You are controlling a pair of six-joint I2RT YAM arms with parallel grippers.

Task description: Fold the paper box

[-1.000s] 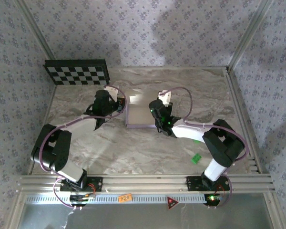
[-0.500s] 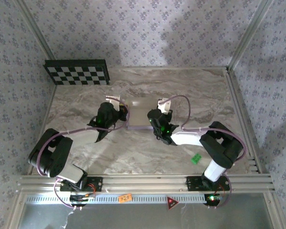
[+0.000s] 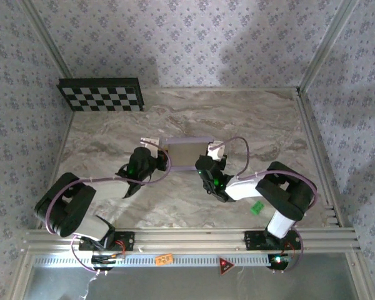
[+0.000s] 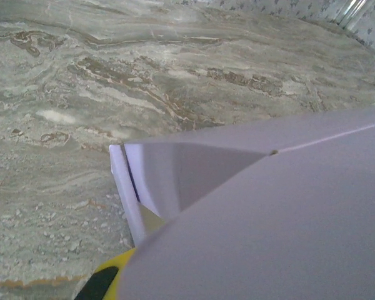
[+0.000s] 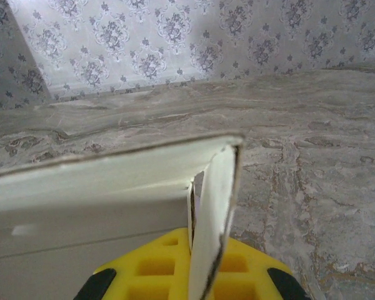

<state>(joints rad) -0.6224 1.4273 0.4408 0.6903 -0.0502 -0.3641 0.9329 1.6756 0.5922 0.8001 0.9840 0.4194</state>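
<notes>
Paper box (image 3: 186,154) sat near the middle of the bench (image 3: 256,119), between the two arms. From above it read as a shallow rectangular tray, with a pale lavender rim around a greyer floor.

Left tool (image 3: 151,144) was at the box's left end and right tool (image 3: 213,150) at its right end. Judged reason: with one on each short side, both end walls can be held square together and the box cannot slide away from either push.

Right tool: jaws together on cardboard. The right wrist view showed the upright end wall (image 5: 214,206) edge-on, running down between the yellow pads (image 5: 155,267) and meeting the long wall at the corner, so this tool was clamped on the paper box.

Left tool: jaws closed. In the left wrist view a broad lavender panel lay across the lens, with one yellow pad (image 4: 110,279) peeping out beneath. The contact point was hidden — I judged a clamp on the box's left flap rather than saw it.

Step judged: forming the end walls. At the right corner a thin slit showed between wall and inner flap, so it was probably not tucked home. Risk: thin card may crease if either arm twists.

Checkerboard panel (image 3: 100,95) leaned at the back left and green blocks (image 3: 257,207) lay by the right arm's base — both well apart from the box.
</notes>
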